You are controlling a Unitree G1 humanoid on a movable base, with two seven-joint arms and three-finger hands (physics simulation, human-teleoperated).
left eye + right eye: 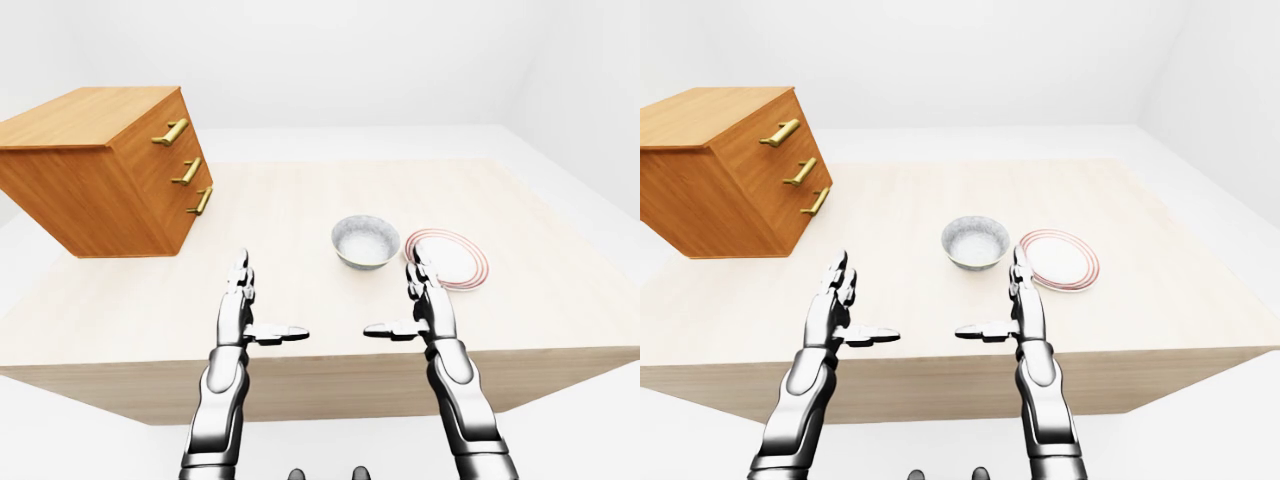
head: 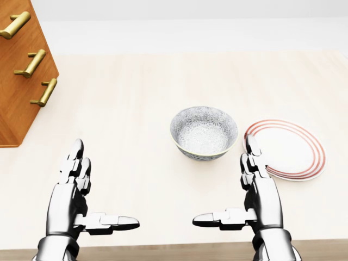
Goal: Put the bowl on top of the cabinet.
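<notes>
A grey patterned bowl (image 2: 204, 132) stands upright and empty near the middle of the pale wooden table (image 2: 136, 98). The wooden cabinet (image 1: 100, 170), with three brass drawer handles, sits on the table at the upper left, and its flat top (image 1: 90, 115) is bare. My left hand (image 2: 106, 185) is open, fingers straight and thumb pointing inward, low in the head view to the left of the bowl. My right hand (image 2: 223, 182) is open in the same pose, just below and right of the bowl. Neither hand touches the bowl.
A white plate with red rings (image 2: 285, 149) lies right of the bowl, close to my right hand's fingertips (image 2: 250, 145). The table's near edge (image 1: 320, 365) runs just under my wrists. White floor and walls surround the table.
</notes>
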